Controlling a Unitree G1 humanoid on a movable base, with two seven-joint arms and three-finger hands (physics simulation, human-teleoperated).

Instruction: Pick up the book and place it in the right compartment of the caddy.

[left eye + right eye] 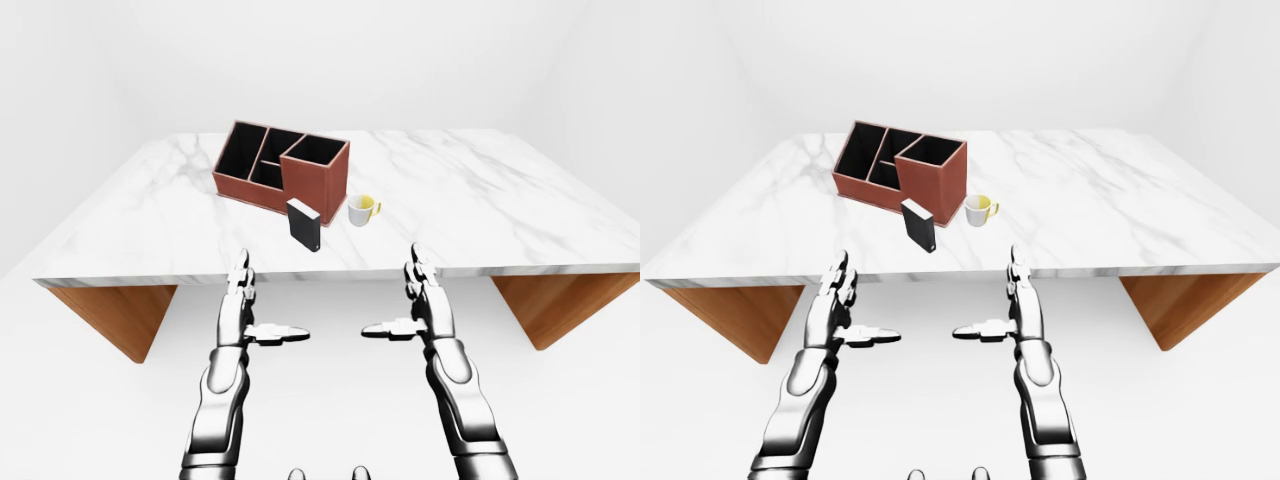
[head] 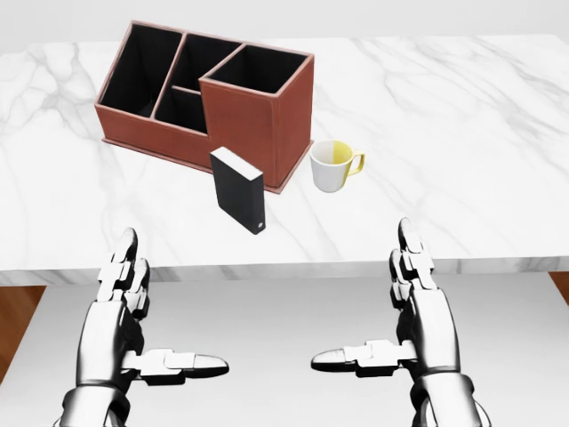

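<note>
Book (image 2: 237, 189): upright on table (image 2: 462, 133), centre of head view, just below caddy (image 2: 258, 124).
Left hand (image 2: 133, 329): spread wide, empty.
Right hand (image 2: 404, 325): spread wide, empty.

The table (image 1: 480, 200) has a white marble top with grey veining and a thin pale edge; wooden supports show beneath it at the lower left and lower right of the left-eye view. Three items rest directly on the top. A reddish-brown caddy (image 2: 284, 116) with black-lined compartments stands in the upper left of the head view, set at an angle to the table edge. A black book (image 2: 236, 189) stands upright just below the caddy's lower corner, close to it. A white mug (image 2: 330, 167) with a yellow interior and handle stands just right of the caddy.
</note>
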